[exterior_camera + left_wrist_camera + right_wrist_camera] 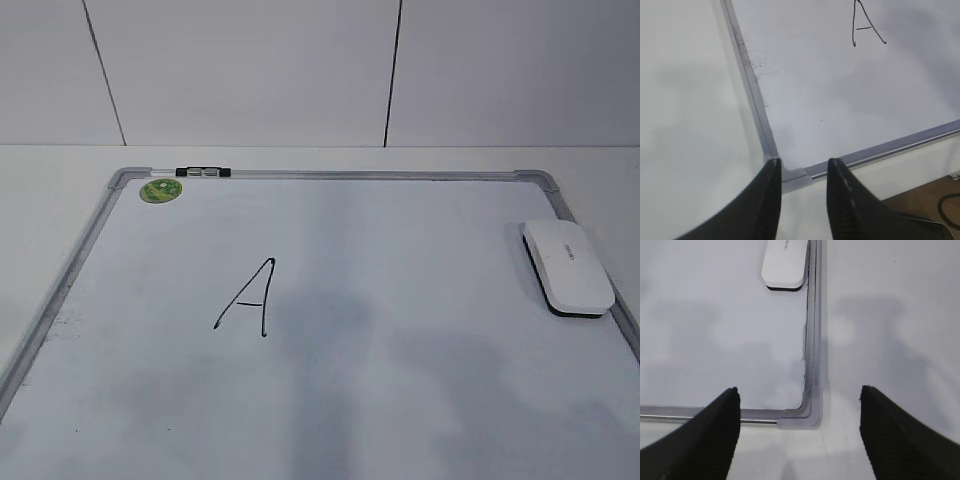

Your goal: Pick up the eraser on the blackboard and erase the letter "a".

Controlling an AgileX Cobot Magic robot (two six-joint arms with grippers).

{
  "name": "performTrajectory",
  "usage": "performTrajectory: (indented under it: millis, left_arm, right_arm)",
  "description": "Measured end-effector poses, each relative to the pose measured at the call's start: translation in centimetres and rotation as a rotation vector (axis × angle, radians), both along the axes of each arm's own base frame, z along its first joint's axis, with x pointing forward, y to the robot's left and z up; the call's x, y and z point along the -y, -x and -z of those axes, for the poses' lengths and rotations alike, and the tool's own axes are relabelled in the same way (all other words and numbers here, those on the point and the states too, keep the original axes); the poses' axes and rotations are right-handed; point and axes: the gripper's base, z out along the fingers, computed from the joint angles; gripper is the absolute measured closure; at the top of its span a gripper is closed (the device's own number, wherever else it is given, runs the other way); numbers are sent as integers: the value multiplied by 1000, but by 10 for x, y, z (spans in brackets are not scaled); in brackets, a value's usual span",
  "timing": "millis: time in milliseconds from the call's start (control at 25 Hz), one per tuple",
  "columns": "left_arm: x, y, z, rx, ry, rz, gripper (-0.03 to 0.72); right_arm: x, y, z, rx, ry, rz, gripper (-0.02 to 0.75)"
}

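- Blackboard (pixel 420 340): large white surface in a rounded silver-grey frame, lying flat; landmark for all places below.
- Table (pixel 60 165): pale top under the blackboard, bare strips showing beyond the frame at the far, left and right sides.
- Right gripper (pixel 799 405): spread wide, holding nothing, hovering over the blackboard's near right corner; closest to the work, so best suited to the pick.
- Left gripper (pixel 803 167): parted only narrowly, empty, above the blackboard's near left corner, well apart from anything needing a grasp.
- Eraser (pixel 567 266): white rounded block on a thin dark felt base, resting on the blackboard just inside the right frame rail, toward the far right corner, untouched.
- Letter "a" (pixel 248 297): sole handwriting visible, drawn as a tall capital in thin black marker, left of the blackboard's middle, well apart from the eraser.
- Green sticker (pixel 160 190): round, at the blackboard's far left corner.
- Clip (pixel 202 172): small, black and white, on the far frame rail beside the sticker; not to be grasped.
- Step in hand, as judged: reaching for the eraser. Best approached from straight above with fingers across the short width, watching the outer finger near the frame rail, gripping the plastic body rather than the felt, keeping the felt level for the later wipe.
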Motion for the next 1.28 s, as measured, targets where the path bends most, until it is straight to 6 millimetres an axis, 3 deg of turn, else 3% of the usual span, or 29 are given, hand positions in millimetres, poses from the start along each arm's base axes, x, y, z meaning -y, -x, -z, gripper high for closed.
performTrajectory:
  millis: [320, 1280]
  left_arm:
    - [-7, -2, 1, 18, -87, -33, 453]
    - [-8, -2, 1, 17, -92, -35, 454]
  right_arm:
    - [1, -1, -1, 10, 14, 7, 145]
    - [7, -1, -2, 20, 80, 38, 145]
